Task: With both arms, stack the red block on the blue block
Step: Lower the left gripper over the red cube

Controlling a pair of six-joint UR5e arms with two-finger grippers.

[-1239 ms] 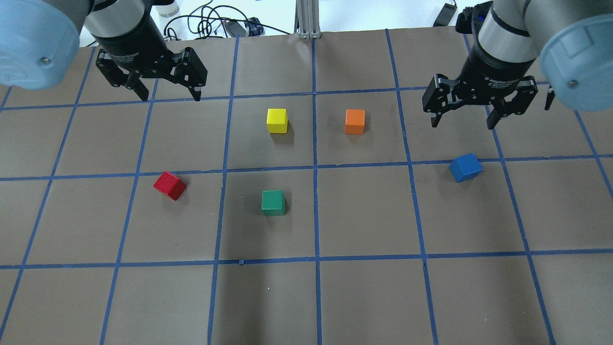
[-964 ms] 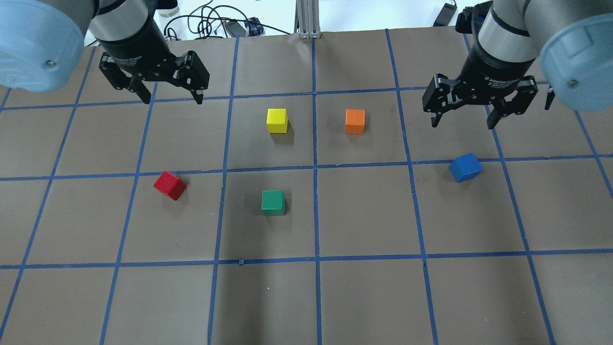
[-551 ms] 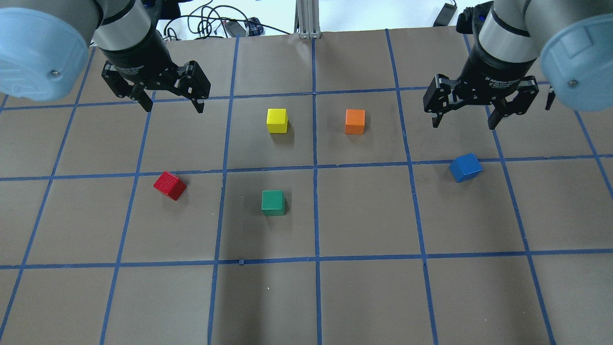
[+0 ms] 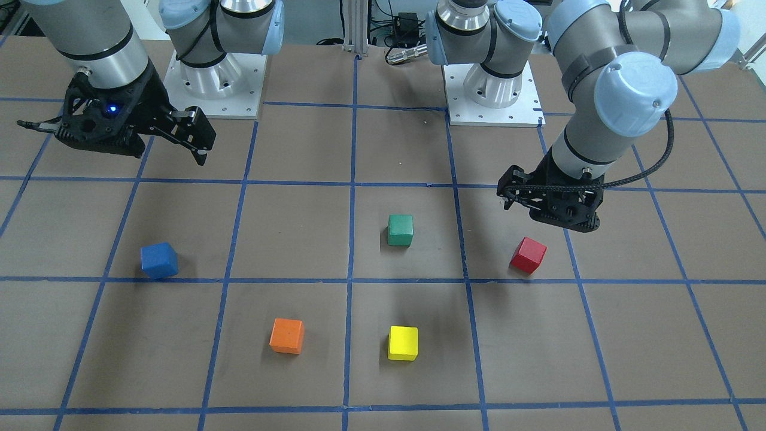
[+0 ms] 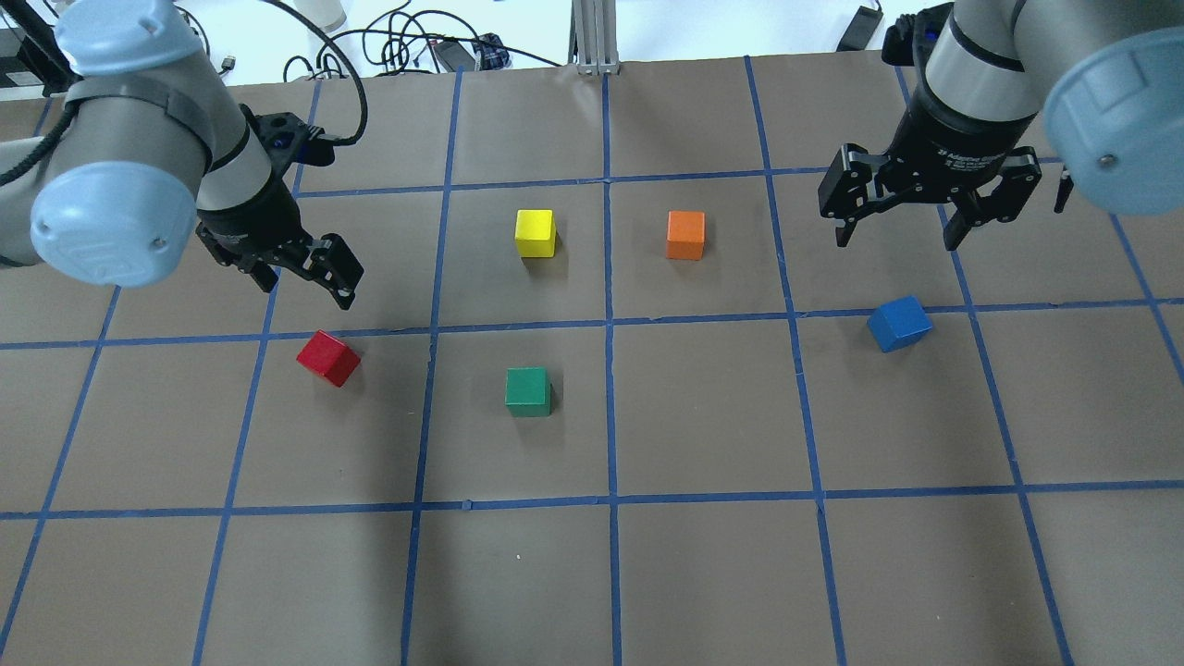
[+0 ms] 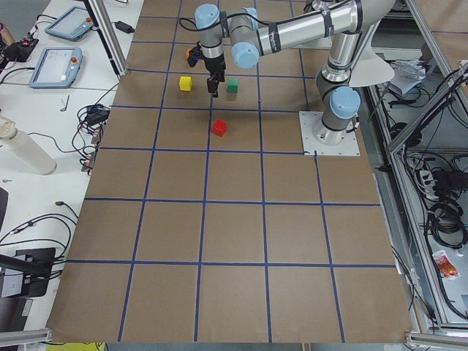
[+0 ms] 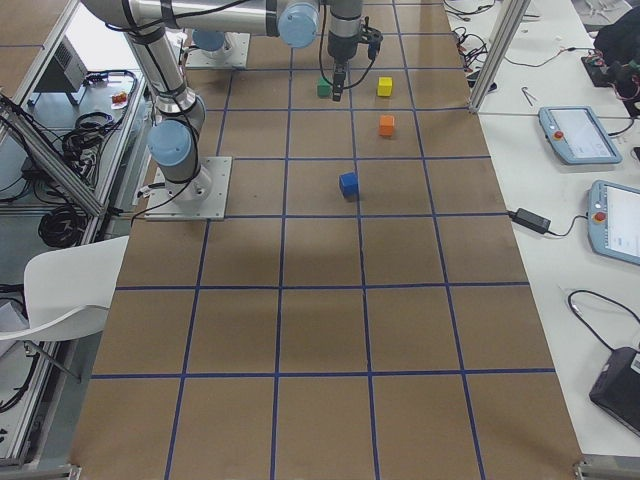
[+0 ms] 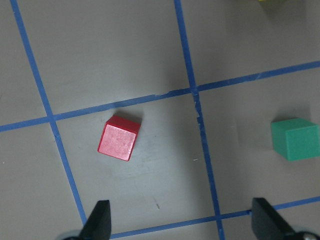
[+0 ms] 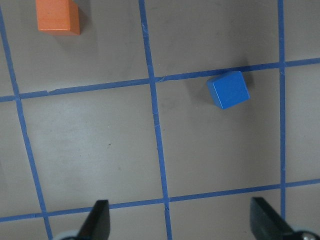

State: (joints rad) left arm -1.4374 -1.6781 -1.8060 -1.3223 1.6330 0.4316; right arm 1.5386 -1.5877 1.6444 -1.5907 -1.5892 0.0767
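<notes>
Overhead exterior view: the left gripper [image 5: 303, 282] hangs above the bench [image 5: 703, 416] close to the red block [image 5: 328, 358] and clear of it. In the left wrist view its fingers [image 8: 97, 225] are spread wide with nothing between them. The red block lies on the bench ahead of the tips, nearer one finger than the other and turned askew to the tape grid [image 5: 608, 319]. The green block [image 5: 528, 391] sits in the next square.

The right gripper [image 5: 895, 239] hovers on the other side of the bench, its fingers [image 9: 97, 222] also released and empty. The blue block [image 5: 899, 324] rests on the bench near it, untouched and also askew, just beside a tape line. The yellow block [image 5: 536, 232] and orange block [image 5: 685, 234] stand between the two arms, well apart from both grippers. Red and blue are well apart, and neither is stacked.
</notes>
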